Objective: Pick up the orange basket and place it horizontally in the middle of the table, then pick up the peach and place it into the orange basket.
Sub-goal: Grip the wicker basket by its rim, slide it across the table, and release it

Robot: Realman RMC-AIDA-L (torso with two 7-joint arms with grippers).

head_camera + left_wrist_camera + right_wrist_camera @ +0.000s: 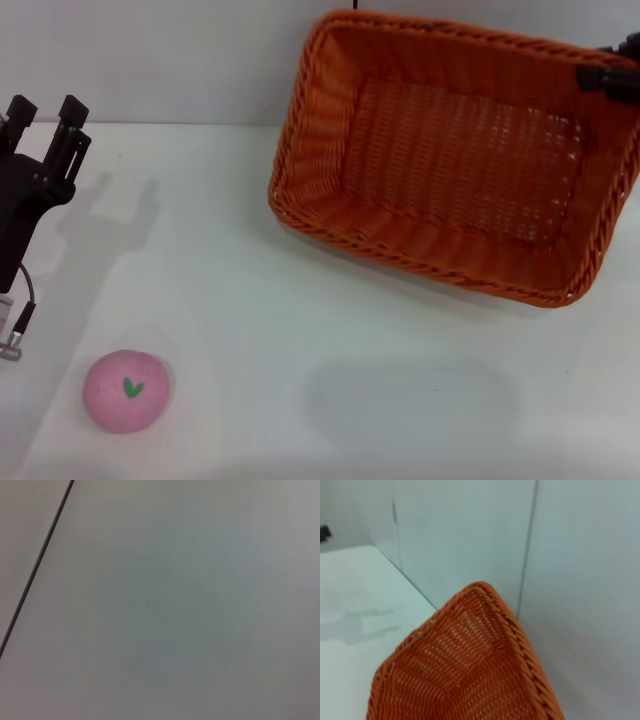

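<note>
The orange basket hangs tilted above the white table at the back right, its opening facing me, and casts a faint shadow on the tabletop below. My right gripper is at the basket's far right rim, shut on it. In the right wrist view a corner of the basket fills the lower part. The pink peach with its green leaf mark lies at the front left. My left gripper hovers at the left edge, open and empty, well behind the peach.
A pale wall runs behind the table. A cable and connector hang from the left arm near the peach. The left wrist view shows only a plain pale surface with a dark seam.
</note>
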